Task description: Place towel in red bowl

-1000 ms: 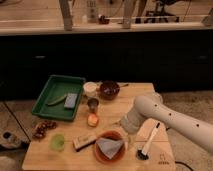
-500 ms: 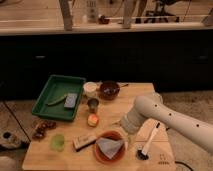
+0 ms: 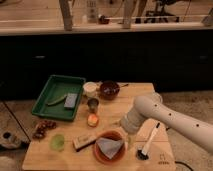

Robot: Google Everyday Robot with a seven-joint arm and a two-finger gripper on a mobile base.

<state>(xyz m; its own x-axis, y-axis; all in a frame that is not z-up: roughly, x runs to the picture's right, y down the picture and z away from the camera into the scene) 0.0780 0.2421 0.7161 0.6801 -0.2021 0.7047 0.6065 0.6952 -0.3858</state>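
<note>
A grey folded towel (image 3: 110, 146) lies inside the red bowl (image 3: 102, 155) at the front middle of the wooden table (image 3: 132, 92). My white arm reaches in from the right, and its gripper (image 3: 125, 129) sits just right of and above the bowl's rim, close to the towel's right corner. The arm's wrist hides the fingertips.
A green tray (image 3: 50, 97) with a sponge (image 3: 70, 100) stands at the back left. A white cup (image 3: 90, 89), dark bowl (image 3: 109, 90), metal cup (image 3: 93, 104), orange fruit (image 3: 92, 120), green cup (image 3: 58, 142), brown bar (image 3: 83, 141), bunch of dark red grapes and white brush (image 3: 148, 142) surround the bowl.
</note>
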